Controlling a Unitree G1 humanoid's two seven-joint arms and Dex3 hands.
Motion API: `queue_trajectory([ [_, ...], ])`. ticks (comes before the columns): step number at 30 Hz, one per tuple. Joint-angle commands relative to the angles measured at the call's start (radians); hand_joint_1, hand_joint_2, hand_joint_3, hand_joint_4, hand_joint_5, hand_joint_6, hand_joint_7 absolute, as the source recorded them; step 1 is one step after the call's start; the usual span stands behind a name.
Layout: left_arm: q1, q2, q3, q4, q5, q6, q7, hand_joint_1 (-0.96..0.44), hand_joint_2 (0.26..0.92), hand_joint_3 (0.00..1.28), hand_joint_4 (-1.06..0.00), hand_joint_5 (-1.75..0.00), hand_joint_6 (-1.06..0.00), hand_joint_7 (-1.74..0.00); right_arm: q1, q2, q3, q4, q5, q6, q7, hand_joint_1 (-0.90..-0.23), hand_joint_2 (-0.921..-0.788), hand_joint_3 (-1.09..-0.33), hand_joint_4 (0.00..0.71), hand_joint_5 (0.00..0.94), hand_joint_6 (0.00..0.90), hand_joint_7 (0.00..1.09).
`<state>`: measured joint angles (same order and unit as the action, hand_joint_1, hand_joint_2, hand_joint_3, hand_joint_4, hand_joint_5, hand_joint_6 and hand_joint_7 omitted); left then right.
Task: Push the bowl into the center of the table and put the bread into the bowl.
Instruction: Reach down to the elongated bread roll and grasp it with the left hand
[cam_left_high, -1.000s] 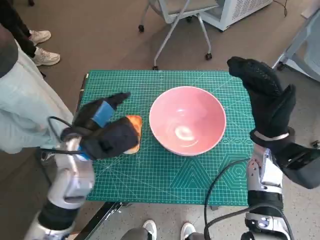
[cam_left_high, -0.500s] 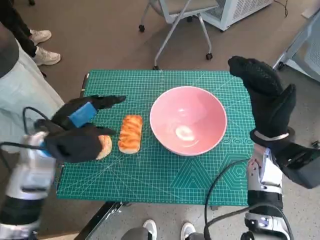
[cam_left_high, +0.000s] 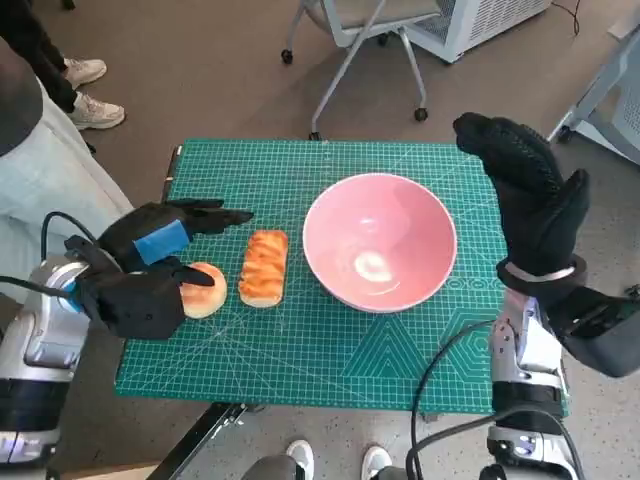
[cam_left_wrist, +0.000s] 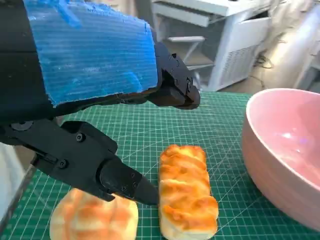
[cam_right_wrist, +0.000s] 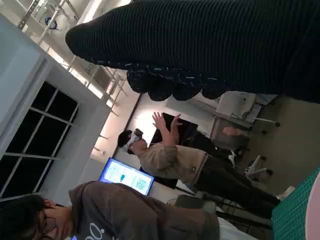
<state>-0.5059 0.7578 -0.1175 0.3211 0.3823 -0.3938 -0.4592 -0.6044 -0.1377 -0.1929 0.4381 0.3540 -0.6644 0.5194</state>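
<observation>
Left hand (cam_left_high: 150, 275), fingers apart and holding nothing, hovers at nine o'clock of the long bread (cam_left_high: 264, 267), which looks soft and light and is best pinched gently across its middle, while the right hand (cam_left_high: 528, 200) is raised with fingers spread.

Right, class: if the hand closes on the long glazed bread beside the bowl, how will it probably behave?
The long bread looks soft and puffy, so it will probably squash and weigh little. Its glossy plaited crust may be a bit slippery. It lies flat on the green mat, so rolling seems unlikely.
</observation>
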Motion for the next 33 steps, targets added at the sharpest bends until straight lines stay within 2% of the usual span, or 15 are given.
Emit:
queue_trajectory([
  [1,-0.063,0.032,-0.035,0.133,0.059,-0.191,0.074,-0.16,0.744,0.00,-0.33,-0.01,-0.46,-0.02,0.017,-0.002,-0.002,0.008,0.009,0.006,0.004,-0.675,-0.921,-0.755,0.197,0.001,0.101,0.44],
  [7,-0.138,0.049,-0.091,0.282,0.191,-0.373,0.216,-0.24,0.722,0.00,-0.36,-0.01,-0.51,-0.03,0.016,-0.002,-0.003,0.011,0.011,0.009,0.005,-0.669,-0.921,-0.754,0.198,0.001,0.103,0.44],
  [12,-0.193,0.054,-0.141,0.372,0.297,-0.455,0.326,-0.29,0.715,0.00,-0.37,-0.01,-0.53,-0.03,0.018,-0.004,-0.003,0.010,0.011,0.011,0.007,-0.666,-0.921,-0.754,0.198,0.001,0.104,0.44],
  [16,-0.222,0.052,-0.176,0.413,0.361,-0.478,0.388,-0.32,0.711,0.00,-0.38,-0.01,-0.54,-0.03,0.020,-0.005,-0.002,0.005,0.010,0.013,0.005,-0.665,-0.921,-0.755,0.198,0.001,0.105,0.44],
  [27,-0.251,0.037,-0.229,0.442,0.420,-0.476,0.456,-0.38,0.705,0.00,-0.38,0.00,-0.53,-0.01,0.017,-0.005,-0.005,0.012,0.006,0.008,0.001,-0.670,-0.921,-0.755,0.198,0.001,0.107,0.44],
  [33,-0.253,0.004,-0.250,0.440,0.405,-0.452,0.432,-0.38,0.711,0.00,-0.38,0.00,-0.53,-0.01,0.016,-0.008,-0.007,0.014,0.010,0.011,0.003,-0.667,-0.921,-0.757,0.199,0.001,0.108,0.43],
])
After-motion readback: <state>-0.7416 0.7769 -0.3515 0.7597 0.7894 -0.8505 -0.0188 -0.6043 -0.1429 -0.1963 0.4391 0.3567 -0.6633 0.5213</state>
